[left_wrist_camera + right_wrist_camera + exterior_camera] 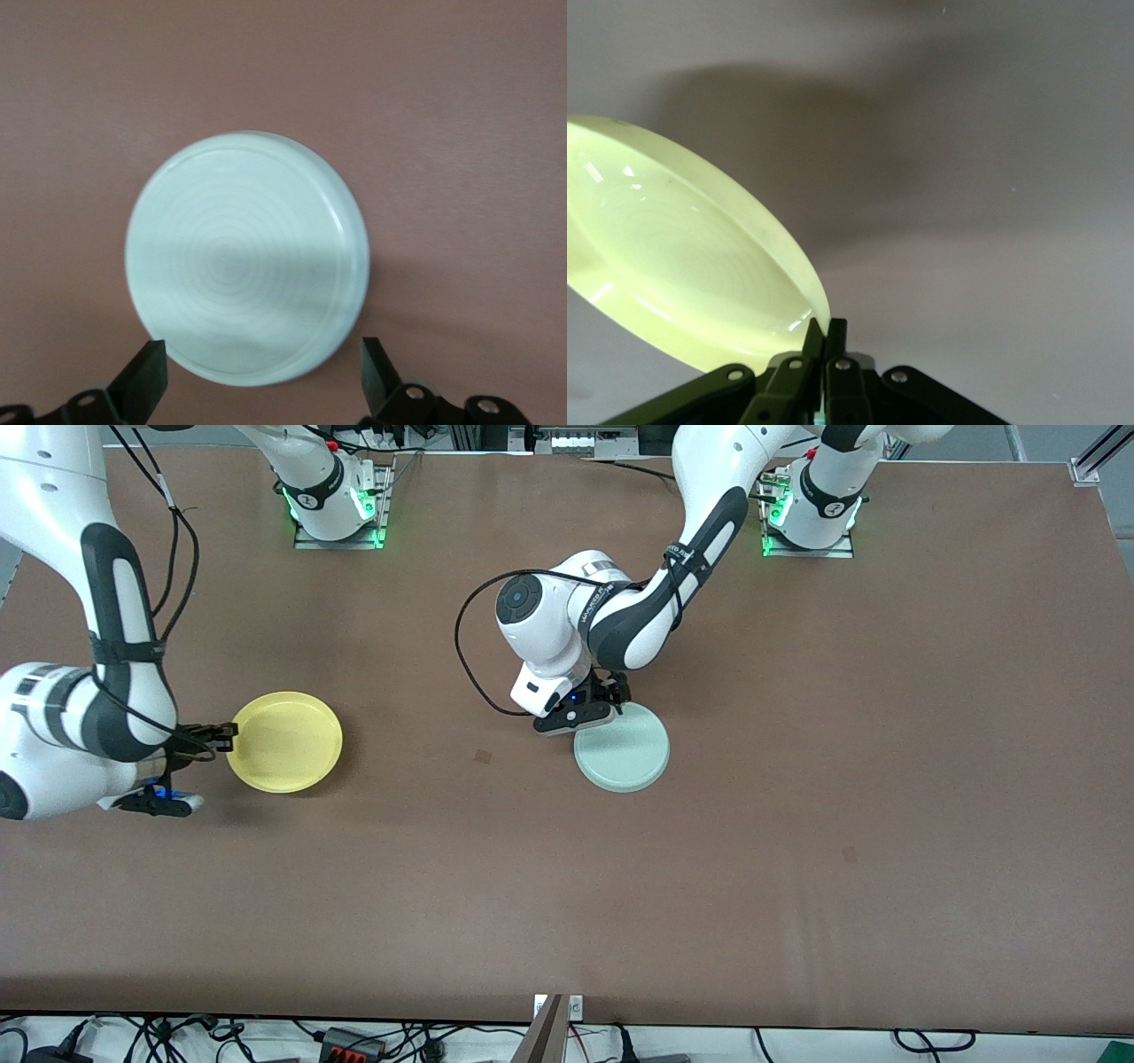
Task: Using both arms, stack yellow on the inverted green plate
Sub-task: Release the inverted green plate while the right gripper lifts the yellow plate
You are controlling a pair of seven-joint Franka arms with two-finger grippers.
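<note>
The green plate (pixel 622 758) lay inverted mid-bench, the left hand (pixel 592 710) spread wide at its rim. The right hand (pixel 215 737) pinched the yellow (pixel 285 741) plate's rim, at the right arm's end. Recommended: lift level, centre over green, then release.

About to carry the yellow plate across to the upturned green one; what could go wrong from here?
1. The right gripper pinches only the thin rim of the round yellow plastic plate, so it may tilt or slip in transit.
2. The left gripper sits open at the edge of the inverted pale green plastic plate; the arriving plate could strike its fingers.
3. The green plate's smooth upturned base may let the yellow plate slide off.
</note>
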